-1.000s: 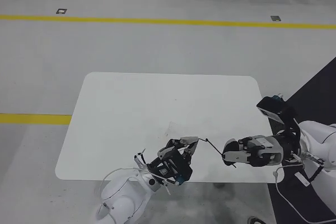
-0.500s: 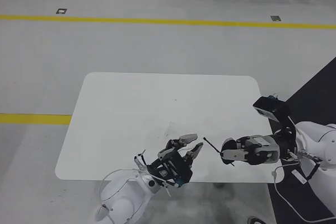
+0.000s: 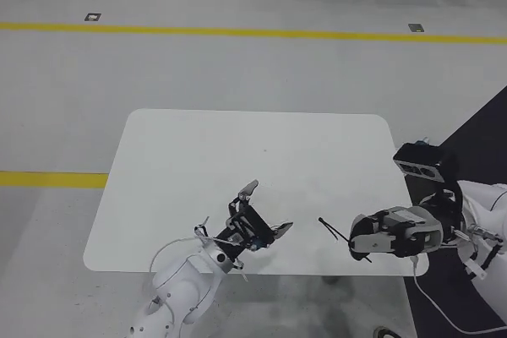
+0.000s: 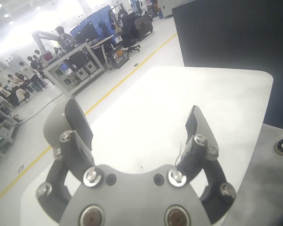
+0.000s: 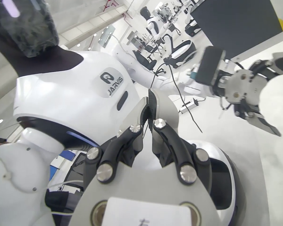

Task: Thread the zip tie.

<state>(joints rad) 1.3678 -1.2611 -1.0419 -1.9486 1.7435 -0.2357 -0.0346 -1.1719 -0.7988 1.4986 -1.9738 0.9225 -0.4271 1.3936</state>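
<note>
Left tool [image 3: 269, 205] swung away, leaving zip tie [image 3: 328, 227] in right tool [image 3: 353, 239].

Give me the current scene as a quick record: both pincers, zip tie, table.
left pincer: open, empty, above the table's robot-side edge
right pincer: shut on the zip tie, above the table by its robot-side right corner
zip tie: thin black strip, head pointing toward the left pincer, apart from it
table: white, rounded corners
threading: tie doubles back at its head in the top view; looks done
</note>
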